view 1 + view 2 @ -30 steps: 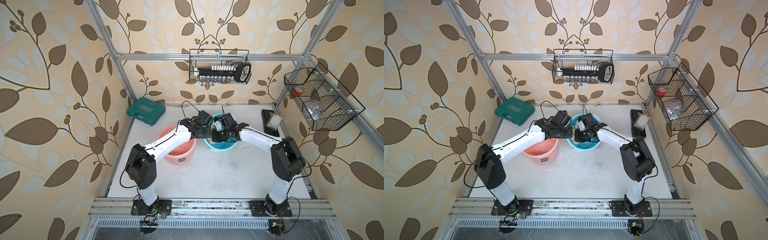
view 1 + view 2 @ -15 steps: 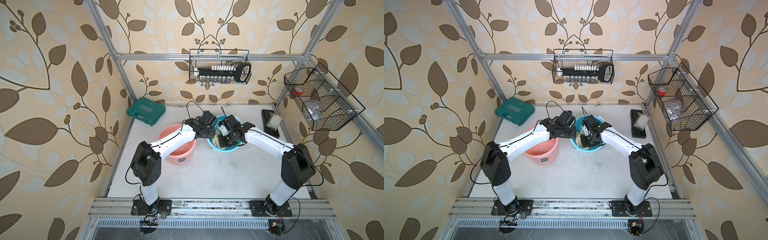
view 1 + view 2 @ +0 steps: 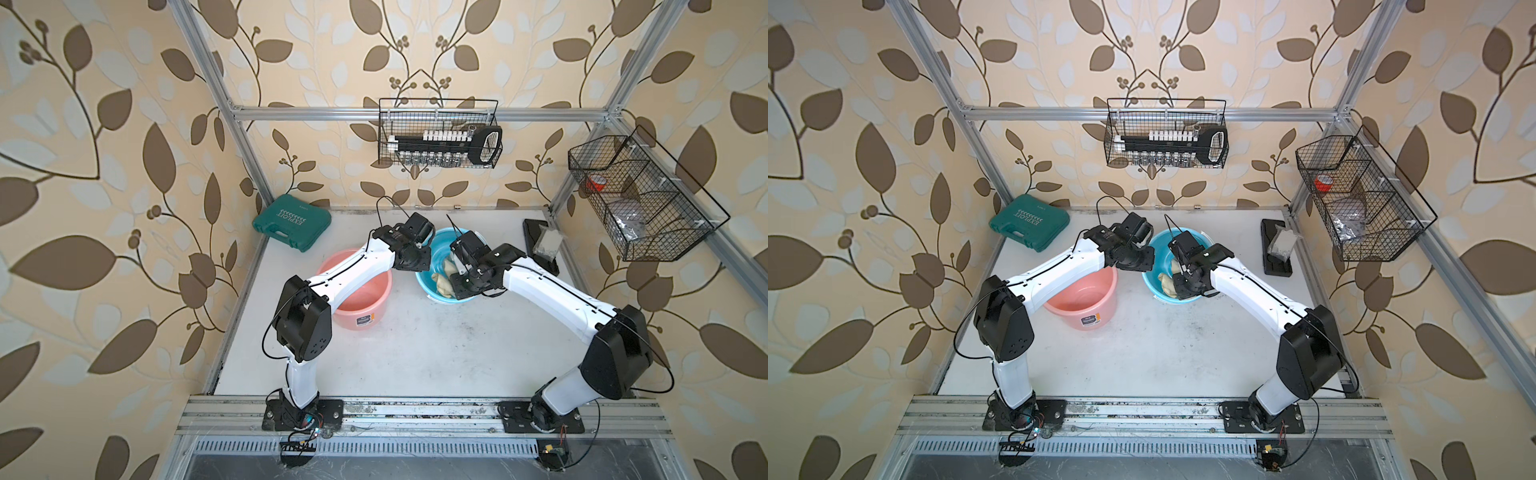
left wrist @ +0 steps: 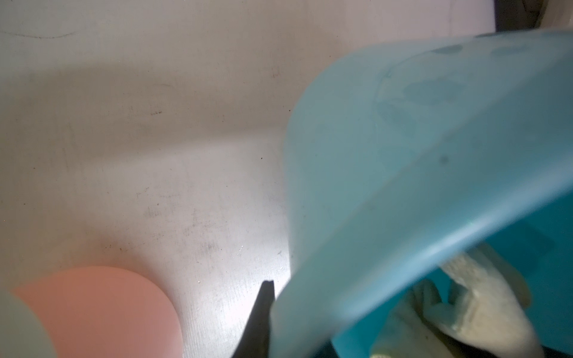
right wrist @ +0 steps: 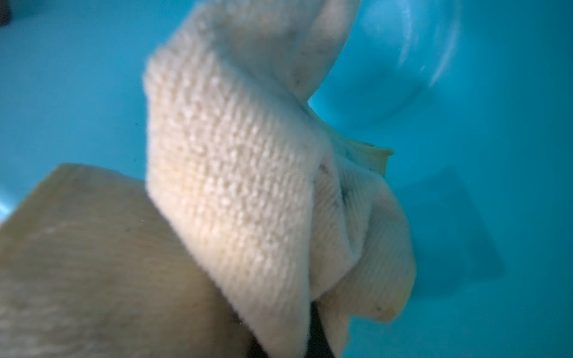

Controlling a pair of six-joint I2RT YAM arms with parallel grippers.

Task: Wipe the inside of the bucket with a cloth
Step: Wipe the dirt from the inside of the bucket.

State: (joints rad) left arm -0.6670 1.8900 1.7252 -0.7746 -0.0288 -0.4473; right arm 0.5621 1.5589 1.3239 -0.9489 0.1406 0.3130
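Note:
The blue bucket (image 3: 433, 251) (image 3: 1158, 248) stands at the back middle of the table. My left gripper (image 3: 420, 266) (image 4: 273, 310) is shut on its left rim; one dark finger (image 4: 262, 310) shows outside the wall (image 4: 403, 139). My right gripper (image 3: 455, 275) (image 3: 1183, 276) reaches down inside the bucket and is shut on the pale-yellow cloth (image 3: 441, 281) (image 3: 1166, 282) (image 4: 474, 303). In the right wrist view the bunched, speckled cloth (image 5: 232, 186) hides the fingers and hangs against the blue inner wall (image 5: 496, 124).
A pink bucket (image 3: 365, 291) (image 3: 1084, 299) (image 4: 102, 310) stands just left of the blue one, under my left forearm. A green tool case (image 3: 291, 222) lies at the back left, a black tray (image 3: 542, 249) at the back right. Wire baskets (image 3: 440, 133) hang on the walls.
The blue bucket has shifted slightly right with the left gripper. The right elbow has swung outward and the cloth has moved inside the bucket. Both grips are unchanged.

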